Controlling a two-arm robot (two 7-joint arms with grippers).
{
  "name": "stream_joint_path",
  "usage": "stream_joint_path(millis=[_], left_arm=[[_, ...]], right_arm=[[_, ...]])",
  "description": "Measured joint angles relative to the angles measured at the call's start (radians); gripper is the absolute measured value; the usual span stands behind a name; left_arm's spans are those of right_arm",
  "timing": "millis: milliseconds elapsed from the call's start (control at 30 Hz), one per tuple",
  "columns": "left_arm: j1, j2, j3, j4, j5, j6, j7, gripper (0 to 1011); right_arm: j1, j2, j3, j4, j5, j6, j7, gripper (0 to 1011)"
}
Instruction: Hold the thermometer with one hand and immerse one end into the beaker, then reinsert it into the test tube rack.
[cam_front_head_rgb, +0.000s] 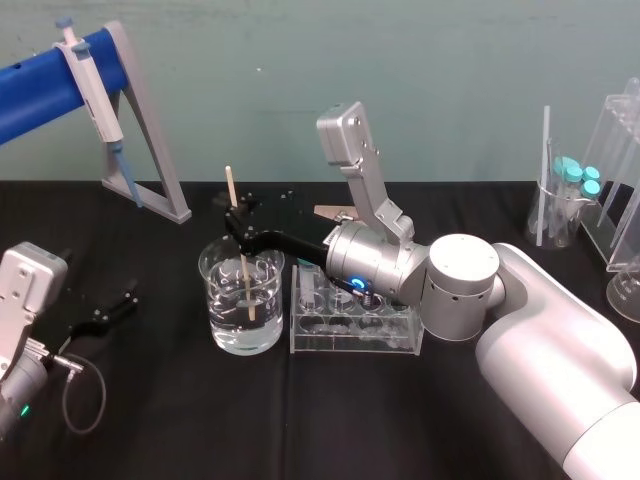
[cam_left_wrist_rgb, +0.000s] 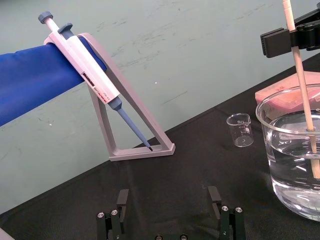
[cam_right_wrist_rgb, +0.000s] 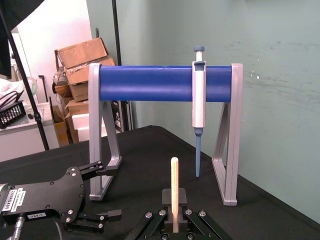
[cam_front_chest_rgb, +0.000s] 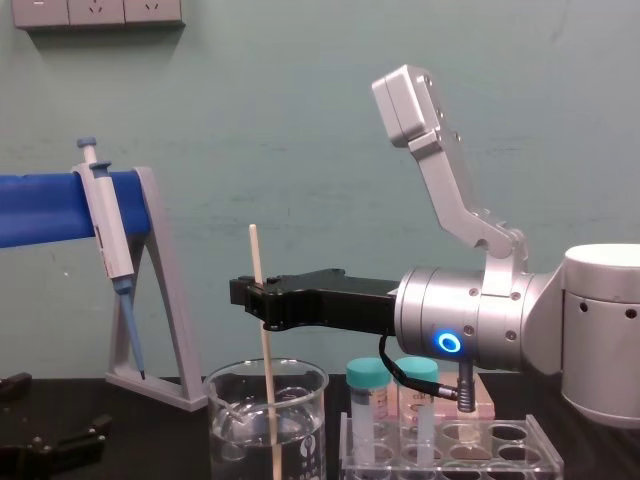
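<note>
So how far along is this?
Dipping looks done: the right gripper is shut on the thin cream rod thermometer, lower end under water in the clear glass beaker. Left: lift it out, reinsert it in the clear acrylic test tube rack. Left gripper idles open, far left.

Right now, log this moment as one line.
right tool shut on thermometer | thermometer tip immersed in beaker | left tool open, idle at left

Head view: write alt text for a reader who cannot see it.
The right gripper holds the thermometer nearly upright, its lower end in the beaker of liquid, beside the rack. The left gripper is parked open at the left; a pipette hangs on a stand behind.
</note>
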Motion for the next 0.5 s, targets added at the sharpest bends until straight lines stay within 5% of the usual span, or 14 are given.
stream_joint_path(millis=[500], left_arm=[[0.000, 0.000, 0.000, 0.000, 0.000, 0.000, 0.000, 1004]], right_arm=[[0.000, 0.000, 0.000, 0.000, 0.000, 0.000, 0.000, 48]])
